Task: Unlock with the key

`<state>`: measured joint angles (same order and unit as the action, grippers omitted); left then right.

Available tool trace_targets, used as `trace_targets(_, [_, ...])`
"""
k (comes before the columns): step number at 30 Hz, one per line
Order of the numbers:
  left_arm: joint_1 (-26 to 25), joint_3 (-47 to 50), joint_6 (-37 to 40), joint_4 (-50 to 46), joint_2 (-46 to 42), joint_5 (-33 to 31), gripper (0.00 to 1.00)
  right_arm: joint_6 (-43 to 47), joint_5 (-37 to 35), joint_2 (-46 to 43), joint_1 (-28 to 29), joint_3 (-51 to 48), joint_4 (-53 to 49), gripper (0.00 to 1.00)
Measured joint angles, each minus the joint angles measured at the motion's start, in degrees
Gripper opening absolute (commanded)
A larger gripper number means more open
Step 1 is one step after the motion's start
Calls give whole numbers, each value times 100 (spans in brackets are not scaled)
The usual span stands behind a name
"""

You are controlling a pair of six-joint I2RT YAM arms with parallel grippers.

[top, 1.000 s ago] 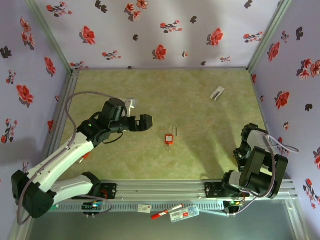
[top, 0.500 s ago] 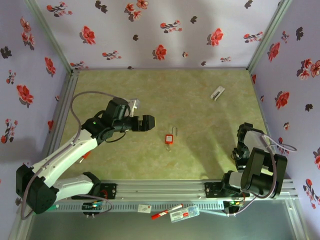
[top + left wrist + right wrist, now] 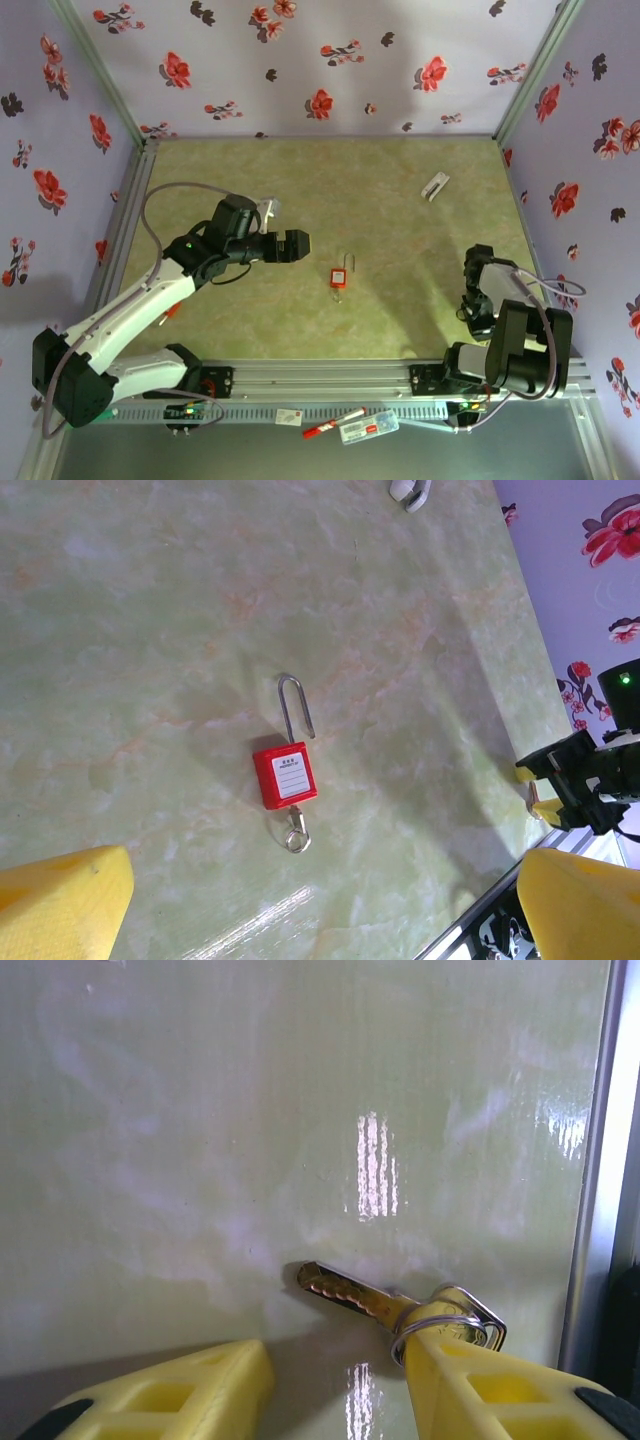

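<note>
As the right gripper point(image 3: 338, 1352) narrows from a second ago, its yellow fingers remain partly spread and pinch nothing. The key point(image 3: 345, 1293) lies flat on the green table point(image 3: 200, 1110) between them, its ringed head touching one finger. The folded right arm has shifted slightly leftward, still near the wall. The left gripper point(image 3: 298, 246), spread wide, hovers beside the red padlock point(image 3: 339, 277), its arm reaching toward the table's centre.
</note>
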<state>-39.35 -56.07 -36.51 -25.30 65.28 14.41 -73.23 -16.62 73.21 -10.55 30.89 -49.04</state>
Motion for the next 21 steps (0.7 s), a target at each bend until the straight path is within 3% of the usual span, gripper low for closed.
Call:
trace_targets(14, [4, 120, -4, 87, -85, 22, 98, -201, -361, 745, 807, 424, -269, 46])
trace_targets(19, [7, 227, -24, 138, -151, 20, 98, -203, 214, 828, 1167, 800, 101, 49])
trace_targets(21, [7, 278, -42, 151, -168, 20, 98, -192, 520, 828, 1250, 994, 398, 58])
